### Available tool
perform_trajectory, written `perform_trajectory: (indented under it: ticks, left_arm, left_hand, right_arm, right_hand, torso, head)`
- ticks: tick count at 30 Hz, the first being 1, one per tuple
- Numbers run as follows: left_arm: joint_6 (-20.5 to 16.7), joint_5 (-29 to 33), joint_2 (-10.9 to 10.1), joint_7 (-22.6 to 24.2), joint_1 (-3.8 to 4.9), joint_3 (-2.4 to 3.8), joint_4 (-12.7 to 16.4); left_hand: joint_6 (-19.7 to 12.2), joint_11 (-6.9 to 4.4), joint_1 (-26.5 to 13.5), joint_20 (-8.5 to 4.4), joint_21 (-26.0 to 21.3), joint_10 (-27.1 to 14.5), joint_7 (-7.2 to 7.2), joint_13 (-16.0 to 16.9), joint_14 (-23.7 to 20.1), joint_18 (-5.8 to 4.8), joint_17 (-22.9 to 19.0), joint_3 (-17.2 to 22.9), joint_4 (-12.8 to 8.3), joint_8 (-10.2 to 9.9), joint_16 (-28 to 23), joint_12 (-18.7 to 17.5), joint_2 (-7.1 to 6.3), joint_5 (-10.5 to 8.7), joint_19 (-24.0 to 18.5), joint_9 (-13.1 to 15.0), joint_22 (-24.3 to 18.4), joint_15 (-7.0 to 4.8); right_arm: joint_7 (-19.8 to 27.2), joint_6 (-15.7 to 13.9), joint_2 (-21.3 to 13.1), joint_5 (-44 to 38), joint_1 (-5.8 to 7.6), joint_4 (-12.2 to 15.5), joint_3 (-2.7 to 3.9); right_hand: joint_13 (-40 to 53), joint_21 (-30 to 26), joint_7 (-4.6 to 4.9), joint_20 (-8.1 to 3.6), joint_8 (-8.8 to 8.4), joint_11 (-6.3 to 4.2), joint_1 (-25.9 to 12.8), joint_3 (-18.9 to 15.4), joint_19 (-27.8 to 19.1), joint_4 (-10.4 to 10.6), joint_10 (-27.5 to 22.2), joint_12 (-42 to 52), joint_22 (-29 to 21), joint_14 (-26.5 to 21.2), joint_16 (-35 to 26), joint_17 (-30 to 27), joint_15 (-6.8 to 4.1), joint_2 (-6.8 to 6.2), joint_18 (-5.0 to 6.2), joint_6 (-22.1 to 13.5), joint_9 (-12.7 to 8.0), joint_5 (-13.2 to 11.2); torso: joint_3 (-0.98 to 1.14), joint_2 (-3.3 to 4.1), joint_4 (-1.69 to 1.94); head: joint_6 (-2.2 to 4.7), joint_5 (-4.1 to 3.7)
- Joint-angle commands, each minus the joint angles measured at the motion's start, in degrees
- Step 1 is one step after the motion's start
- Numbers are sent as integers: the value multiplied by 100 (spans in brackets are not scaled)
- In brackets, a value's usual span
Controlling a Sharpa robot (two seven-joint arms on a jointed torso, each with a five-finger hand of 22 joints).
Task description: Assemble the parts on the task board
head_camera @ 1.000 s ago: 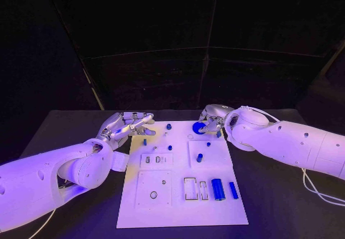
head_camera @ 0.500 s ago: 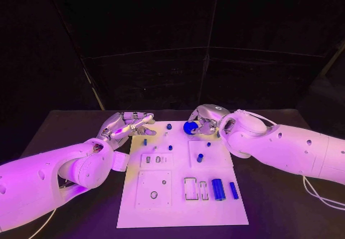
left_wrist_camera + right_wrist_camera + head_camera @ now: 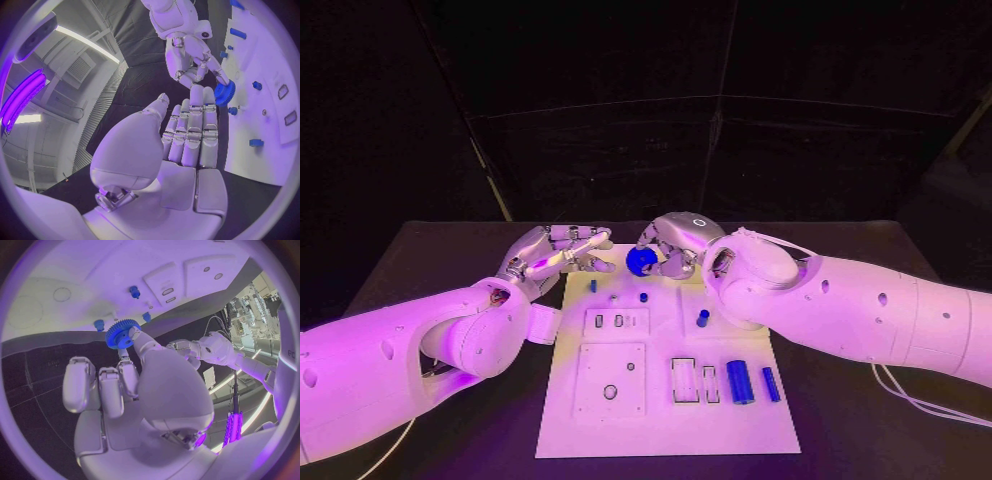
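My right hand (image 3: 678,240) pinches a blue toothed gear (image 3: 642,262) at its fingertips, just above the far edge of the white task board (image 3: 661,420). The gear (image 3: 122,334) also shows in the right wrist view, at the tips of my right hand (image 3: 134,390), close over the board (image 3: 75,270). Beside the board's far left corner, my left hand (image 3: 560,252) holds nothing, its fingers (image 3: 194,132) stretched out straight. In the left wrist view the gear (image 3: 224,92) hangs just beyond those fingertips, under my right hand (image 3: 190,55).
Small blue pegs (image 3: 643,296) stand in the board's far half, another (image 3: 702,318) near its middle. Two blue cylinders (image 3: 738,381) lie at the near right beside rectangular slots (image 3: 682,380). An oval hole (image 3: 609,392) is at the near left. Black table (image 3: 459,260) surrounds the board.
My right hand has carried the gear leftward along the board's far edge, closer to the left hand. The left hand has stayed in place.
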Motion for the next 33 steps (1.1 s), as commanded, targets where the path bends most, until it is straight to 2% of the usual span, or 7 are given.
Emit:
perform_trajectory:
  ticks: [1, 8, 9, 12, 25, 30, 33]
  left_arm:
    - [68, 0, 14, 18, 9, 5, 14]
    - [64, 0, 16, 22, 9, 6, 22]
    - [63, 0, 16, 23, 9, 6, 23]
    - [62, 0, 14, 23, 10, 6, 25]
    - [66, 0, 8, 22, 11, 6, 26]
    - [70, 0, 14, 18, 11, 6, 17]
    - [74, 0, 18, 19, 11, 6, 12]
  left_hand:
    - [-11, 43, 71, 16, -39, 5, 27, -4, -51, 18, 8, 5, -28, -30, -23, -21, -3, 11, 21, -6, -6, -1]
    - [-10, 43, 76, 16, -41, 5, 27, -3, -52, 18, 13, 11, -34, -32, -25, -24, 1, 11, 22, -5, -7, -1]
    - [-10, 43, 76, 16, -41, 5, 27, -3, -52, 18, 13, 11, -34, -32, -25, -24, 1, 11, 22, -5, -7, -1]
    - [-10, 43, 76, 16, -41, 5, 27, -3, -52, 18, 13, 11, -34, -32, -25, -24, 1, 11, 22, -5, -7, -1]
    - [-10, 43, 76, 16, -41, 5, 27, -3, -52, 18, 13, 11, -34, -32, -25, -24, 1, 11, 22, -5, -7, -1]
    - [-10, 43, 76, 16, -41, 5, 27, -3, -52, 18, 13, 11, -34, -32, -25, -24, 1, 11, 22, -5, -7, -1]
    - [-8, 43, 81, 16, -43, 8, 27, -3, -55, 18, 22, 18, -43, -34, -28, -28, 5, 11, 22, -4, -8, -1]
  right_arm:
    - [-28, 4, 209, -196, -22, -196, -1]
    - [-11, 155, 555, -204, -70, -603, -3]
    - [-9, 176, 584, -204, -73, -642, -3]
    - [-17, 292, 679, -205, -83, -765, -5]
    - [-113, 648, 772, -171, -89, -980, -29]
    - [-250, 603, 764, -224, -89, -1013, -32]
    - [-284, 544, 751, -251, -89, -1018, -33]
  right_hand:
    - [32, 20, -85, -13, 4, 8, -59, 43, 35, -1, 12, 5, 5, 497, 30, 1017, -26, -11, -58, 152, 11, -18]
    - [25, 23, -83, -12, -10, 9, -79, 64, 37, 1, 4, -5, 10, 497, 30, 1018, -25, -22, -59, 148, 10, -33]
    - [27, 23, -82, -12, -14, 10, -83, 68, 38, 1, 4, -4, 12, 498, 31, 1021, -25, -25, -59, 146, 9, -36]
    - [24, 22, -79, -12, -23, 12, -95, 77, 37, 2, 1, -7, 10, 496, 29, 1015, -24, -33, -59, 141, 9, -41]
    - [-17, 23, -62, -3, -73, 27, -165, 117, 36, 10, -41, -51, 14, 492, 21, 996, -13, -81, -60, 110, 6, -84]
    - [-37, 20, -55, 1, -94, 33, -193, 130, 32, 14, -59, -72, 9, 490, 19, 991, -7, -101, -59, 95, 5, -105]
    - [-55, 20, -46, 7, -118, 41, -223, 136, 32, 19, -76, -91, 11, 489, 17, 987, -2, -129, -60, 70, 4, -110]
  torso:
    - [-1, 8, 2]
    - [-11, 8, 12]
    - [-3, 5, 0]
    - [1, 6, -3]
    - [11, -1, -11]
    - [18, 4, -16]
    - [11, 3, -14]
  head:
    - [-7, 6]
    - [-23, -3]
    - [-32, 2]
    - [-38, 8]
    - [-68, 28]
    - [-71, 22]
    - [-80, 3]
